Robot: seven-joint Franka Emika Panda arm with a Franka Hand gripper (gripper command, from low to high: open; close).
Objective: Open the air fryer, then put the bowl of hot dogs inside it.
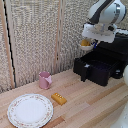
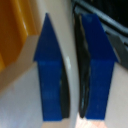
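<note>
One air fryer (image 1: 102,62), one plate (image 1: 30,110), one mug (image 1: 45,79), one yellow-orange block (image 1: 59,98), one bowl (image 1: 87,45), all on or over a wooden table (image 1: 85,107). The fryer's the big black box at the exterior view's right, drawer pulled out, handle (image 1: 84,73) sticking off the front as a short dark bar. The white arm comes in from the top, bent over the fryer, and its gripper (image 1: 88,44) hangs above the open drawer. The small cream bowl sits up there in its grip with yellow-orange hot dogs (image 1: 86,43) inside. In the wrist view the blue fingers (image 2: 50,75) are pinched narrow on the bowl's thin rim.
</note>
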